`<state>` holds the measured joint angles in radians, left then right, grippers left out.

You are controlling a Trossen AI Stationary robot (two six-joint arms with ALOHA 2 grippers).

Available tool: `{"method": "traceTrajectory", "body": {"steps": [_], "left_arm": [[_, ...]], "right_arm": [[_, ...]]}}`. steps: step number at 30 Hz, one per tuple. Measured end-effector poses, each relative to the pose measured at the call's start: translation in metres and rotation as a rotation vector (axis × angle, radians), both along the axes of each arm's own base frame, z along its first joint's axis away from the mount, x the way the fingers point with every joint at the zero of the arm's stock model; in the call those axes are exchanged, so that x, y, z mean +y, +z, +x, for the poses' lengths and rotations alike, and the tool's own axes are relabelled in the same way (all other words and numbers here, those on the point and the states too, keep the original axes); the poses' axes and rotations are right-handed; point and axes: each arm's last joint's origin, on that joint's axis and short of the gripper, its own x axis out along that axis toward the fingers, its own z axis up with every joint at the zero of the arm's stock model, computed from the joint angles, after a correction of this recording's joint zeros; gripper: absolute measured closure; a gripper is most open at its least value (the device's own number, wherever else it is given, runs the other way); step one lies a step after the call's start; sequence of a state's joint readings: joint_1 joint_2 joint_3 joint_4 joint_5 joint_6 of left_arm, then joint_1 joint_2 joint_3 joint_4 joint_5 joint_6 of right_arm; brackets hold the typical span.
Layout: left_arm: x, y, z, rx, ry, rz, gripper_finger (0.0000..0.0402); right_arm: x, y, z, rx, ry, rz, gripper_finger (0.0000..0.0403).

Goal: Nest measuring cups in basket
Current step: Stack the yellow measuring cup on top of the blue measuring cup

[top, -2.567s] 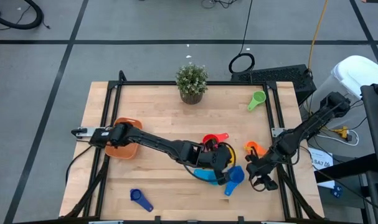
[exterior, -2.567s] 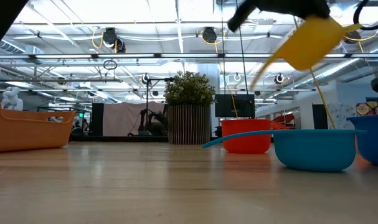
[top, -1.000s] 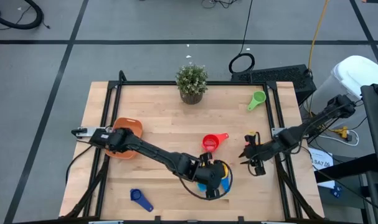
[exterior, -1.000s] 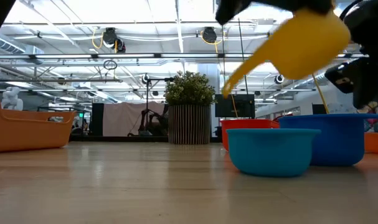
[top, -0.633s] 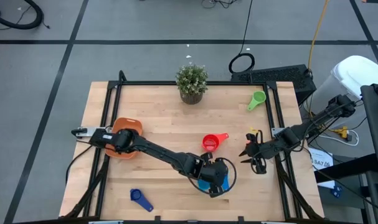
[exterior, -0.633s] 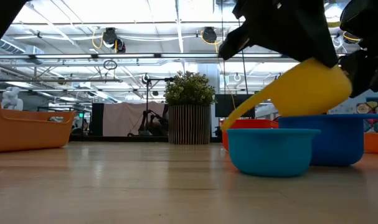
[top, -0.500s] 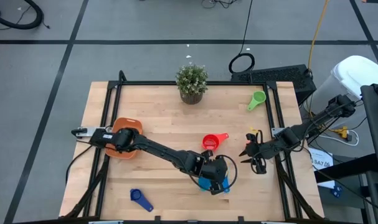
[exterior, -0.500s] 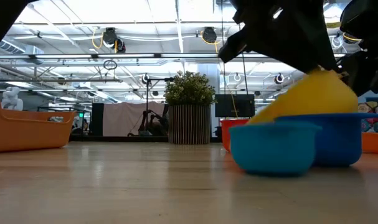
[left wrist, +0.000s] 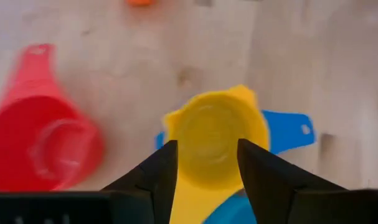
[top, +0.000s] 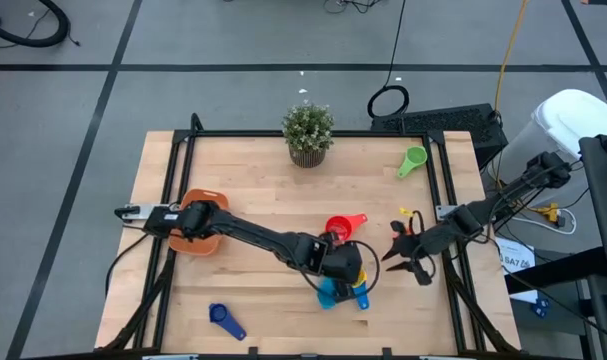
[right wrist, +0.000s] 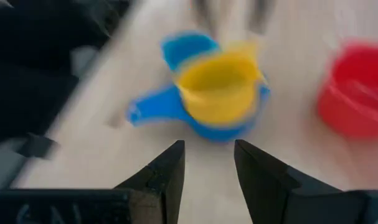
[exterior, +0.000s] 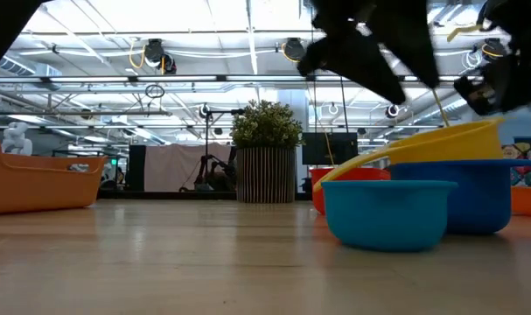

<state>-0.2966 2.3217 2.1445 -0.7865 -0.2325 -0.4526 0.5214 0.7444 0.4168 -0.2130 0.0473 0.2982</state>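
Note:
My left gripper is open and hovers just above the yellow cup, which sits tilted inside the blue cup. The yellow handle sticks out over the rim. The light blue cup stands on the table beside them. The red cup stands toward the far side. My right gripper is open near the table's right edge and holds nothing. The orange cup shows at the low view's edge. The green cup and dark blue cup lie apart, and the orange basket is at the left.
A potted plant stands at the far edge, in the middle. Bare wood lies between the basket and the cup cluster. My left arm stretches across the table from the basket side. A black metal frame rims the table.
My left gripper came down with the yellow cup, set it into the blue cup and let go. It then rose and drew back toward the far edge. The yellow cup now rests tilted in the blue cup, where it hung in the air a second ago.

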Motion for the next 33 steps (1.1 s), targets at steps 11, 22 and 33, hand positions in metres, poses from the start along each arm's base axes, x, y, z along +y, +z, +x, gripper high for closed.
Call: {"method": "traceTrajectory", "body": {"steps": [11,22,33], "left_arm": [[0.027,0.005,-0.039,0.351,0.069,0.179,0.0287],[0.030,-0.024,-0.036,0.371,-0.027,0.188,0.0303],[0.037,-0.049,-0.029,0.328,-0.079,0.093,0.0305]], "right_arm": [[0.024,-0.005,0.005,-0.025,0.130,-0.005,0.0271],[0.048,-0.029,0.016,0.140,0.159,-0.093,0.0271],[0.064,-0.033,0.036,0.144,0.150,-0.103,0.0271]]}}
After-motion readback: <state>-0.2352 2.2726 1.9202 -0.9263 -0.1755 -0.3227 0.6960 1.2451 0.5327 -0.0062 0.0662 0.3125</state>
